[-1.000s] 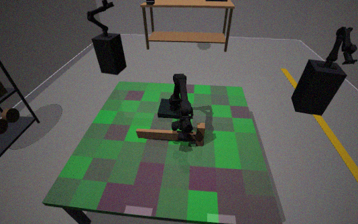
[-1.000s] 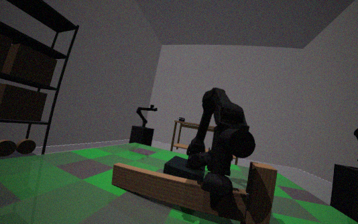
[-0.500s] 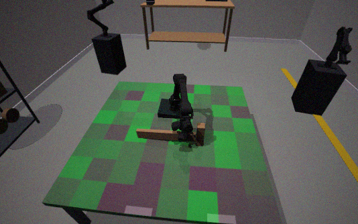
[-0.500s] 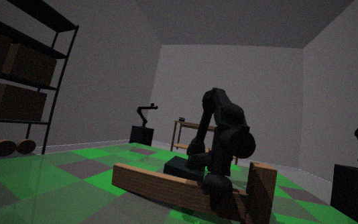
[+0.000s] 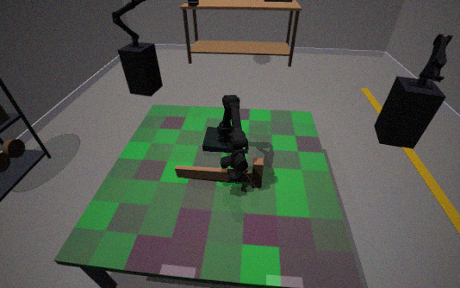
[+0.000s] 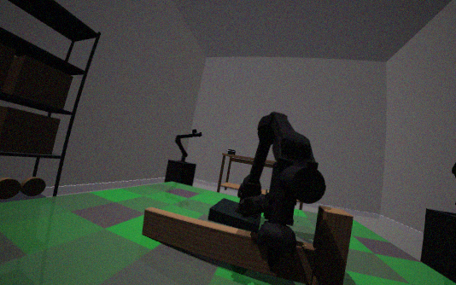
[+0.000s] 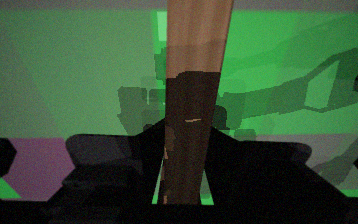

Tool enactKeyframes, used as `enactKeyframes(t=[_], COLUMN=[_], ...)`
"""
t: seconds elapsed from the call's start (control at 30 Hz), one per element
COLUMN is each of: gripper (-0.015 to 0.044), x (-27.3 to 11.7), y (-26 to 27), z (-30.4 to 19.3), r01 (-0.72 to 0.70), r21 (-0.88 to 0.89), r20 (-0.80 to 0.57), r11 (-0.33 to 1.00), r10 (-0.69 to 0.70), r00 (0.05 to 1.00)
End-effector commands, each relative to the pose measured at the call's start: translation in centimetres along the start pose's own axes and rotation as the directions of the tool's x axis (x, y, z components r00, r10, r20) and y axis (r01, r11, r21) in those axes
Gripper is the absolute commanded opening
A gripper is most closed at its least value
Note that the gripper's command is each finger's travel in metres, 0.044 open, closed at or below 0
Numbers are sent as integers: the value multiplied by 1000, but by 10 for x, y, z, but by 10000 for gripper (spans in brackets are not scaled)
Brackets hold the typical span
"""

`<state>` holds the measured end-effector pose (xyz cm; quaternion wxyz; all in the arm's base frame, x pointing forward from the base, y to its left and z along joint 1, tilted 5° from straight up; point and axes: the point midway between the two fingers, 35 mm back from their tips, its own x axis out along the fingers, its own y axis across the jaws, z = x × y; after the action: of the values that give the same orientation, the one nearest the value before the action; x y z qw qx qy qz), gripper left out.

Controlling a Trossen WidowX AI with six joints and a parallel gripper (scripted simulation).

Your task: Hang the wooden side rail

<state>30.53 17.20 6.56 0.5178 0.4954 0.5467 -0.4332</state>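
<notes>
The wooden side rail (image 5: 200, 173) (image 6: 189, 232) (image 7: 196, 50) lies across the view, its far end at the left low at the table. My gripper (image 5: 241, 178) (image 6: 280, 256) (image 7: 182, 121) is shut on the rail near its right end, with one finger on each side in the wrist view. The headboard post (image 5: 257, 172) (image 6: 335, 243) stands upright just right of the gripper. The rail's right end is close against the post. The hooks, the pins and the slot cannot be made out, so I cannot tell whether the hooks sit on the pins.
The arm's dark base plate (image 5: 213, 140) (image 6: 227, 213) is behind the rail on the checkered table (image 5: 147, 216) (image 6: 103, 214). Beyond the table are a shelf rack at the left, a wooden workbench (image 5: 239, 47) at the back, and two dark pedestals with other arms.
</notes>
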Motion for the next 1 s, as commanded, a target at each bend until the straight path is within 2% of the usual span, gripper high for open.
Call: enactKeyframes(t=[0.0, 0.97], gripper=[0, 0], x=[0, 5], y=[1, 1], z=[-1, -1], r01=[-3, -3], r21=[1, 1], r20=[-5, -5], r11=[1000, 1000], r10=[3, 3], r00=[1000, 1000])
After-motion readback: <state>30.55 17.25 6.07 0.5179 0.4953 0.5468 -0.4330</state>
